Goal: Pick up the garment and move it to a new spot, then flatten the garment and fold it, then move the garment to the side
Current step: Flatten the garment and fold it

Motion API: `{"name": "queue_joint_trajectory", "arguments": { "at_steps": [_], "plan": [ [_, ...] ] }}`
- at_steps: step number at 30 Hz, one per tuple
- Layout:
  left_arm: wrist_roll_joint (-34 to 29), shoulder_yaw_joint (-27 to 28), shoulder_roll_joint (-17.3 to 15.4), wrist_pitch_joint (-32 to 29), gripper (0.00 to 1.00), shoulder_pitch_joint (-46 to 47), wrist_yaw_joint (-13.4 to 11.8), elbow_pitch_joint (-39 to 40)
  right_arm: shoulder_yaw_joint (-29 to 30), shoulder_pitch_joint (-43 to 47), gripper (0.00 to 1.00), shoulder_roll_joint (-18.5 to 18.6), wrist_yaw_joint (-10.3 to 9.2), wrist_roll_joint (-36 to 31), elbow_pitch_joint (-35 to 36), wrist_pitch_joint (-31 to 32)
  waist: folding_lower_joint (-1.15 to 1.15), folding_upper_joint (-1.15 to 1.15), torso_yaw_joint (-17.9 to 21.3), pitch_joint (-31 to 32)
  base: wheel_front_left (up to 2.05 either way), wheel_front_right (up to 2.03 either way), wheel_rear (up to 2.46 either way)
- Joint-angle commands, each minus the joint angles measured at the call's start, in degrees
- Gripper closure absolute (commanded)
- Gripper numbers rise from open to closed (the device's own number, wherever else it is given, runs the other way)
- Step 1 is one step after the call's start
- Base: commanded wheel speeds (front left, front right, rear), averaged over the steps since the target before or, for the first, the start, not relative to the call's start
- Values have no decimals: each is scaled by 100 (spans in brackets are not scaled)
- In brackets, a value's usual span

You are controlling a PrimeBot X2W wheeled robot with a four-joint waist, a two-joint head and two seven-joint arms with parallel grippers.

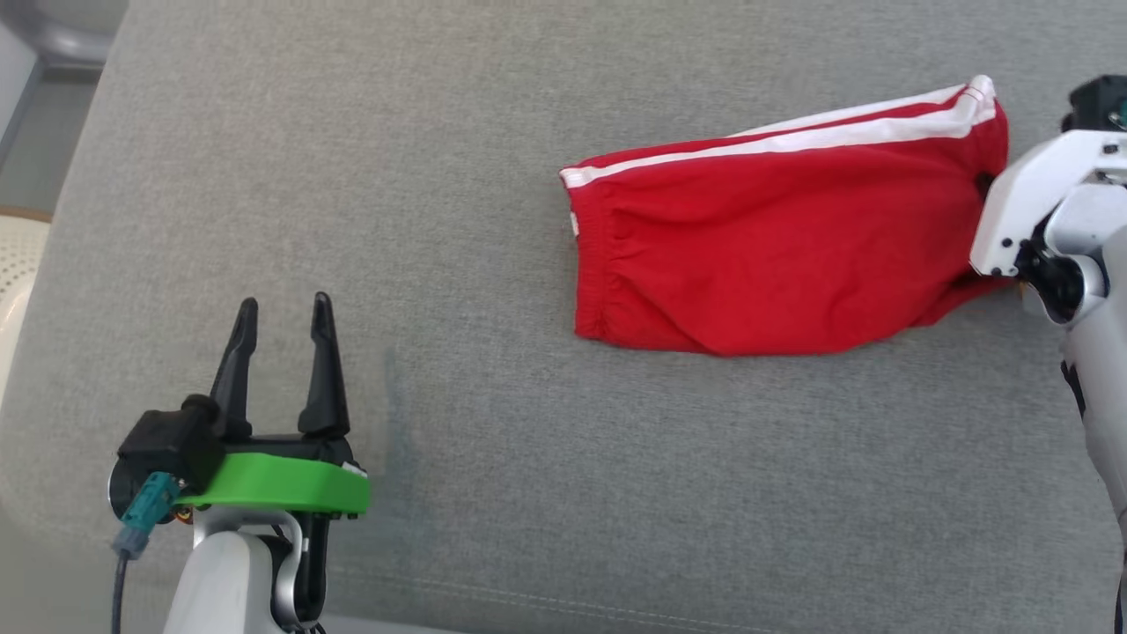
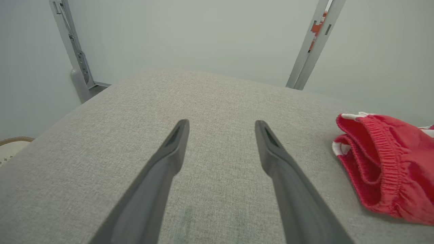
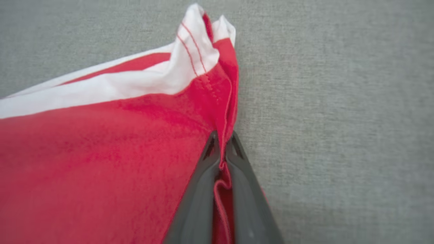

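Over at the far left edge there was a pale perforated basket-looking thing (image 1: 16, 264), mostly cut off, so couldn't tell what was in it. Next to that, the left tool (image 1: 285, 301) sat low over the grey fabric cushion (image 1: 458, 176) with its two dark fingers spread wide apart and nothing between them. It had a bright green collar (image 1: 282, 486) at the wrist and a teal plug (image 1: 145, 512) hanging off the side. From its own wrist camera you could see two metal posts (image 2: 73, 44) against the wall behind the cushion, and the right-hand one had a little orange tag (image 2: 317, 27) on it, way too small to read. Moving right, the garment (image 1: 775, 246) was a pair of red shorts with white side stripes, lying flat-ish and a bit rumpled on the cushion, elastic waistband toward the left tool, well apart from it. At the garment's right end, the right tool (image 3: 223, 135) was pinched closed on the red fabric right at the hem edge, just below the white-striped corner, with a fold of cloth squeezed between the fingers.
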State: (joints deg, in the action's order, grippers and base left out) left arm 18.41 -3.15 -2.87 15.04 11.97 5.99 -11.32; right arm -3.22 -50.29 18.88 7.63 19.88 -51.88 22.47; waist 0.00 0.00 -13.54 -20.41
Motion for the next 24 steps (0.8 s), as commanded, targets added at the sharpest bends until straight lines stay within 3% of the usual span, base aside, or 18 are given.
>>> {"name": "queue_joint_trajectory", "arguments": {
  "at_steps": [1,8,14,19,24],
  "plan": [
    [-70,-10,-7,14,0,-115,-3,-1,90,188,100,58,-23,-113,57,-61,0,0,208,178,0,0,0],
    [50,-111,-10,14,0,-233,-26,-77,675,697,100,235,-18,-578,972,-153,0,0,570,444,0,0,0],
    [-35,-192,-11,14,0,-257,-26,-132,1382,1224,100,238,-17,-1219,2051,297,0,0,731,602,0,0,0],
    [-19,-268,-10,14,0,-220,-43,-199,1764,1640,100,-270,-15,-1520,3086,875,0,0,768,704,0,0,0],
    [20,-301,-11,14,0,-191,-27,-273,1515,1824,100,-882,-13,-1339,3742,1221,0,0,756,756,0,0,0]
  ]
}}
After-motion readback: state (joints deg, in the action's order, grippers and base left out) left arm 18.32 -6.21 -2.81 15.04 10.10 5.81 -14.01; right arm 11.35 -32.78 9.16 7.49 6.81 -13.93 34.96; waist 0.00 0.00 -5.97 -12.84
